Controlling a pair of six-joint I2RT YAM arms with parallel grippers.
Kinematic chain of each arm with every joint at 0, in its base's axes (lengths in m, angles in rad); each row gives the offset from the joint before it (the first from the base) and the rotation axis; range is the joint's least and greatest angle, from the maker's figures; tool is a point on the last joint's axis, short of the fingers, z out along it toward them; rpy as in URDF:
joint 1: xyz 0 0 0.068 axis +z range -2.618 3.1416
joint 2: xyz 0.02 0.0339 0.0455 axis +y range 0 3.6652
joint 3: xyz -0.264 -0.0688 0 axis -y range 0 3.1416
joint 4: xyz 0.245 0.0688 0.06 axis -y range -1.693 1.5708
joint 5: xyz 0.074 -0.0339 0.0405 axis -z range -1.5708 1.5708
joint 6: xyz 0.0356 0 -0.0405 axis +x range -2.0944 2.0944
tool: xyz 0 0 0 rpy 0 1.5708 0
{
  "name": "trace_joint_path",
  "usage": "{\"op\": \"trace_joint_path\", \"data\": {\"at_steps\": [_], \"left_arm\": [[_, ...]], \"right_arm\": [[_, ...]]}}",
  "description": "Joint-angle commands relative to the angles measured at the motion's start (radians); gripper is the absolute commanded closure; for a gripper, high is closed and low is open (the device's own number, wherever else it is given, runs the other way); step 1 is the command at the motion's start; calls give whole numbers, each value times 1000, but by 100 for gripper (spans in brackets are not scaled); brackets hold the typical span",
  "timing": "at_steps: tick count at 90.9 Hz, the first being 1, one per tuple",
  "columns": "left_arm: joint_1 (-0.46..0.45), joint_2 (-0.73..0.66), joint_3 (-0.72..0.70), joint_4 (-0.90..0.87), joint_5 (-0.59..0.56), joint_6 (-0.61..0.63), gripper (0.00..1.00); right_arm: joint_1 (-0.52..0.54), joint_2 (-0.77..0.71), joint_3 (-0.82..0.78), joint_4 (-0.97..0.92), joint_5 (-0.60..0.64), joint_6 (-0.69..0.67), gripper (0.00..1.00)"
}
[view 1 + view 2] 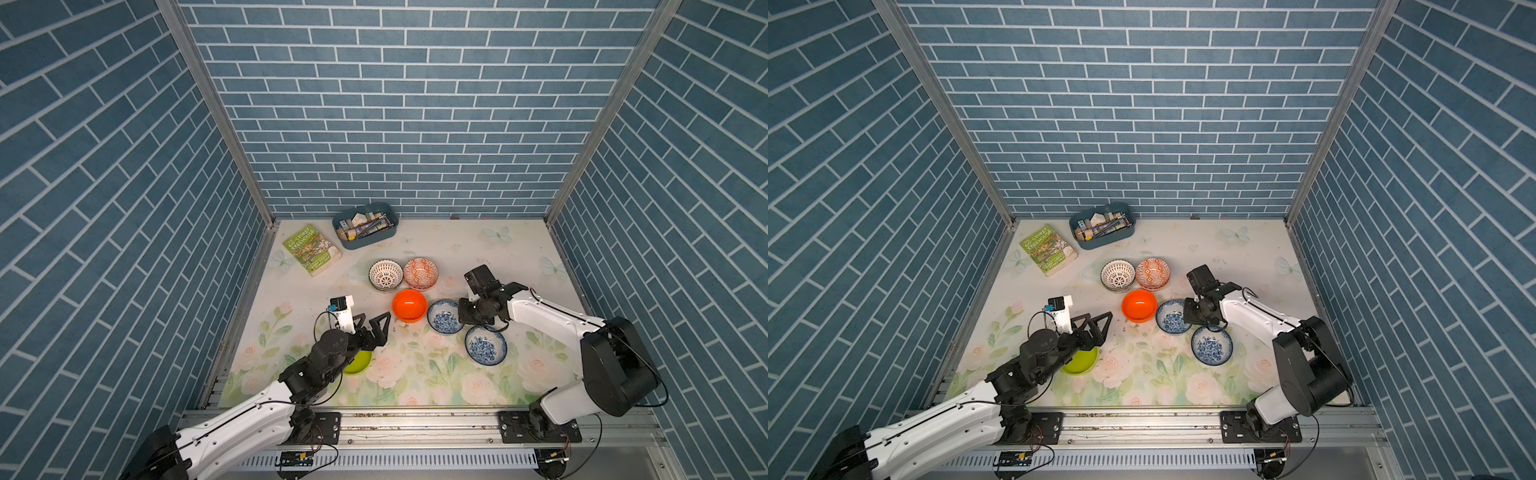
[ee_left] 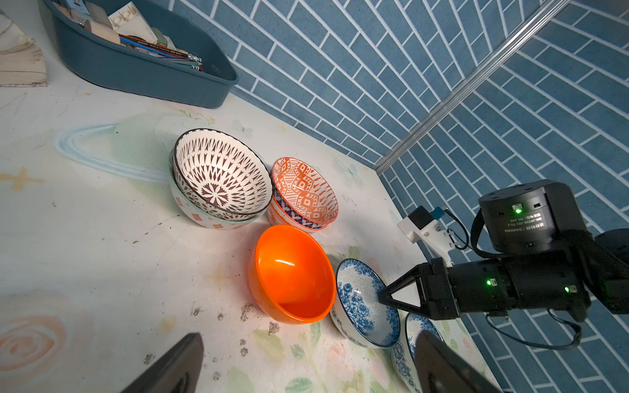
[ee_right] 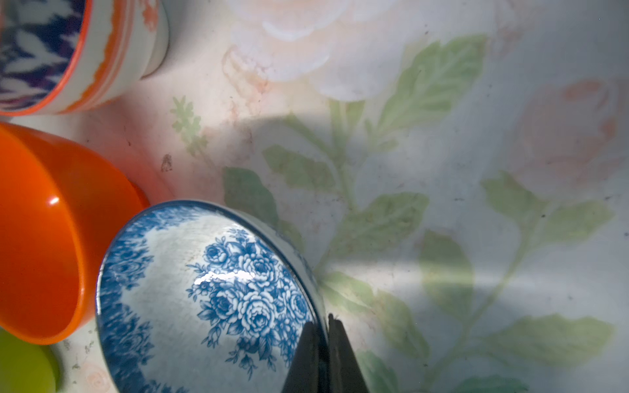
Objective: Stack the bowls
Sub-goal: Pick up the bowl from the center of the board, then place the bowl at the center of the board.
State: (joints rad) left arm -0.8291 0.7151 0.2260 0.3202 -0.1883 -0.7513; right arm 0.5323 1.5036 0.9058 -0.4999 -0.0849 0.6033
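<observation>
**A:** Right gripper [image 3: 326,343]?

**B:** Pressed together on the rim of the blue floral bowl [image 3: 211,299], one finger inside and one outside. The left gripper [image 1: 384,330] is spread wide and holds nothing, above the mat [image 1: 436,249] near the lime bowl [image 1: 360,362].

**A:** Where's the pinched bowl?

**B:** On the mat, right against the orange bowl [image 1: 409,305]. It is glossy white with blue roses. Its twin [image 1: 485,345] sits just beside it.

**A:** Do the top views show the pinch?

**B:** No, the fingertips are hidden there. The left wrist view shows the lattice bowl [image 2: 221,177] nested in a grey-green bowl [image 2: 204,217].
</observation>
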Motion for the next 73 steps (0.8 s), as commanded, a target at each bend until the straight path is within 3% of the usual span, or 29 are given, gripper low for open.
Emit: {"op": "trace_joint_path", "data": {"at_steps": [1, 27, 73], "left_arm": [[7, 5, 29, 12, 8, 2, 0], [8, 10, 29, 15, 6, 1, 0], [19, -2, 21, 19, 12, 1, 0]], "right_arm": [[-53, -31, -4, 1, 39, -14, 100], [-173, -8, 30, 71, 16, -17, 100], [-213, 209, 246, 107, -13, -18, 100]]}}
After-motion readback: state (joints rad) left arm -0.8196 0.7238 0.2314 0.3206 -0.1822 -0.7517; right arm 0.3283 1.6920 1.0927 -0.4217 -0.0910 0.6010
